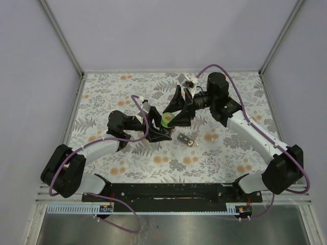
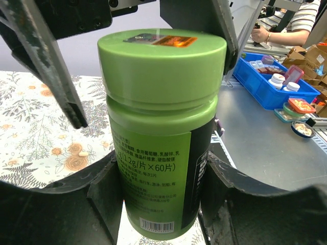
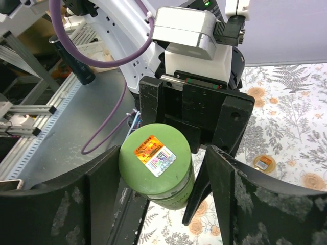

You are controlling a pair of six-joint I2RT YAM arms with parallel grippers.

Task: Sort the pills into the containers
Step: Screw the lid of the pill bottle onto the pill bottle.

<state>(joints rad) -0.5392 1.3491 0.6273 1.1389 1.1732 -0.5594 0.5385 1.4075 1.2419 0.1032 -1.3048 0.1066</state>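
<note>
A green pill bottle (image 1: 167, 120) with a green screw lid stands upright over the floral cloth. My left gripper (image 1: 161, 129) is shut on its lower body, and in the left wrist view the bottle (image 2: 158, 127) fills the space between the two pads. My right gripper (image 1: 177, 109) reaches in from the right, open, with its fingers (image 2: 66, 87) on either side of the lid. From the right wrist camera I see the lid (image 3: 155, 159) with an orange sticker between the jaws, and a gap on its right side. A few pale pills lie on the cloth.
A small dark item with pale pieces (image 1: 187, 140) lies on the cloth just right of the bottle. A small round cap with a sticker (image 3: 264, 163) sits nearby. A blue bin (image 2: 276, 84) of bottles stands off the table. Metal frame posts mark the table's back corners.
</note>
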